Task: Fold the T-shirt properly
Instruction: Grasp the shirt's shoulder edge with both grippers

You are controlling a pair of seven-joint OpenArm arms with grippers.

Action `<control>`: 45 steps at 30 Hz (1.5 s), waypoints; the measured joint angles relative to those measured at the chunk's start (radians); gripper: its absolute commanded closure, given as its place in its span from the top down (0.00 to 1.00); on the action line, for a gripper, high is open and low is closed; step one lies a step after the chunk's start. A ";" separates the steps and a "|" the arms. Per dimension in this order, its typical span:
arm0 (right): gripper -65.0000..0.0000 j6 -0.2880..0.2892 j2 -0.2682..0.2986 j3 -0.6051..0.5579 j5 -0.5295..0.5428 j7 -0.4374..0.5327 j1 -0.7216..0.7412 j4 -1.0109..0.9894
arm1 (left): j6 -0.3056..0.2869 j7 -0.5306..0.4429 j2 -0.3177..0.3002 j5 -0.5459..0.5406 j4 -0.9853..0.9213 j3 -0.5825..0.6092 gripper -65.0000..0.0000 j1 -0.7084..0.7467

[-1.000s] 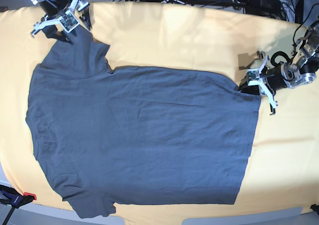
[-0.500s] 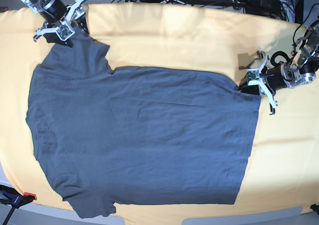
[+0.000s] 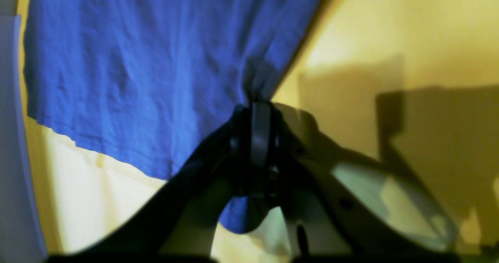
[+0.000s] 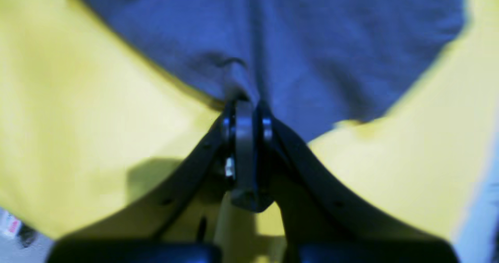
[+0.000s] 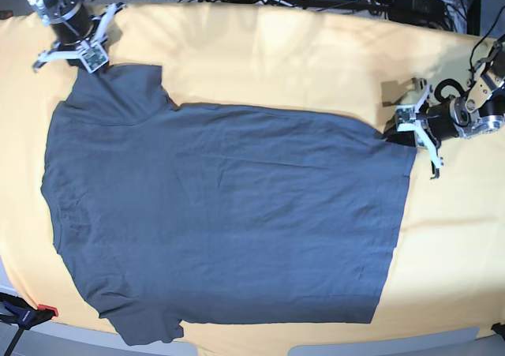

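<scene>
Left end effector (image 5: 416, 127) pinched on far-right hem corner of plain slate-grey cotton T-shirt (image 5: 229, 214); right end effector (image 5: 79, 52) pinched on far-left sleeve edge. Shirt spread flat on yellow-clothed table (image 5: 316, 64). Both corners best lifted together, fabric kept taut, far edge carried evenly toward near edge.

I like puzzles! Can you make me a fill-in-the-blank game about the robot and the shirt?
1. The shirt lies flat on a ____ cloth.
2. The right claw is shut on the shirt's ____.
3. The left claw is ____ on the shirt's bottom corner.
4. The number of claws gripping the shirt is ____.

Missing words: yellow; sleeve; shut; two
</scene>
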 measured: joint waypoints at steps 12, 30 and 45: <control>0.00 0.025 0.035 0.125 0.012 -0.020 -0.241 0.196 | -0.140 0.013 -0.156 -0.090 0.201 0.005 0.00 0.010; 0.00 -0.060 0.039 0.126 -0.106 -0.078 -0.485 0.208 | -0.245 -0.047 -0.364 -0.166 0.368 0.005 0.00 0.118; 0.00 -0.026 0.212 0.125 -0.032 0.035 -0.223 0.208 | -0.247 0.029 -0.308 -0.135 0.441 0.005 0.00 0.045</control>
